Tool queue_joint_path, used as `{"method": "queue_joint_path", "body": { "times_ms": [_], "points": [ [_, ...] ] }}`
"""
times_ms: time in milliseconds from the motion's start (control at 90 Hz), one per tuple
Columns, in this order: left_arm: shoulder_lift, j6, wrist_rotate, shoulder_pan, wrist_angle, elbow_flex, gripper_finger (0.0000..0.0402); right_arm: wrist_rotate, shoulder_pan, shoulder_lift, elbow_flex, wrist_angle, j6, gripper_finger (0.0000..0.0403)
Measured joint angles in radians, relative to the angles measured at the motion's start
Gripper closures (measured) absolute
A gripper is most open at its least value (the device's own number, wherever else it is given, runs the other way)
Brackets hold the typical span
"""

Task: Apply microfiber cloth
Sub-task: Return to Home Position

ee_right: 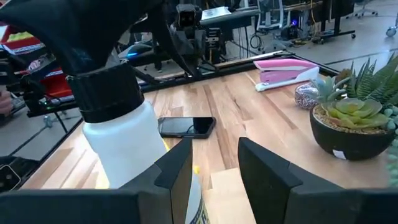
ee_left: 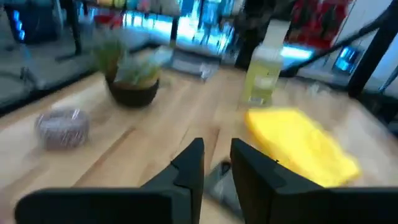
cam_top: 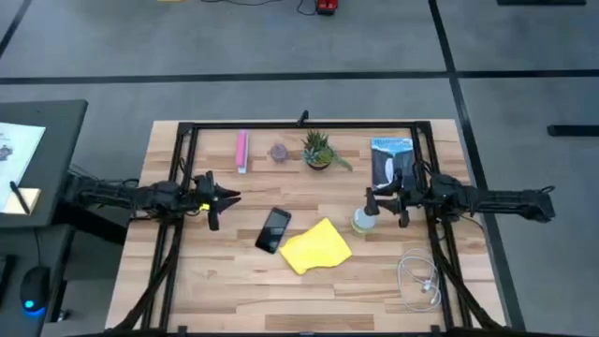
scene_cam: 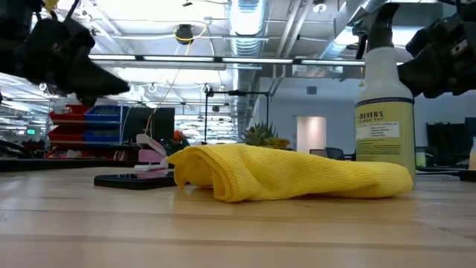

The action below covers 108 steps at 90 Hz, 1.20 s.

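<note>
- Near table centre lies the bright yellow soft square microfiber cloth [cam_top: 315,248], crumpled.
- Released and empty, the left gripper [cam_top: 227,197] hangs at its ten o'clock.
- Right gripper [cam_top: 372,199], two o'clock, likewise.

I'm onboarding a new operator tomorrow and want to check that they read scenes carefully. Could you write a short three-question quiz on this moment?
1. True or false: the microfiber cloth lies bunched on the table, held by neither gripper.
2. Which thing stands nearest the right gripper? A. pink bar B. spray bottle C. white cable
3. Name the thing that lies between the left gripper and the cloth.

Key: 1 true; 2 B; 3 the phone.
</note>
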Motion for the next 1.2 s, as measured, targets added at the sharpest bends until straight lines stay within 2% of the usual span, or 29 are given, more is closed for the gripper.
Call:
{"method": "queue_joint_path", "body": {
  "times_ms": [56, 200, 433, 600, 744, 1200],
  "points": [
    [-0.074, -0.003, 0.001, 0.000, -0.051, 0.009, 0.0345, 0.000, 0.000, 0.000, 0.000, -0.001, 0.000, 0.0285],
    [-0.059, -0.013, 0.019, 0.002, -0.074, 0.016, 0.0345, 0.000, -0.002, 0.002, 0.000, -0.008, -0.006, 0.0285],
    [-0.067, -0.006, 0.157, 0.004, 0.009, -0.028, 0.0345, 0.005, -0.002, 0.002, 0.000, -0.032, -0.019, 0.0285],
    [-0.068, 0.009, 0.145, 0.018, 0.013, -0.029, 0.0345, 0.007, -0.002, 0.002, 0.000, -0.058, -0.008, 0.0285],
    [-0.067, -0.004, 0.126, 0.019, 0.003, -0.026, 0.0345, 0.008, 0.000, 0.002, 0.000, -0.063, 0.110, 0.0285],
    [-0.068, -0.017, 0.123, 0.018, 0.001, -0.020, 0.0345, 0.008, 0.000, 0.002, 0.001, -0.073, 0.113, 0.0285]
  ]
}}
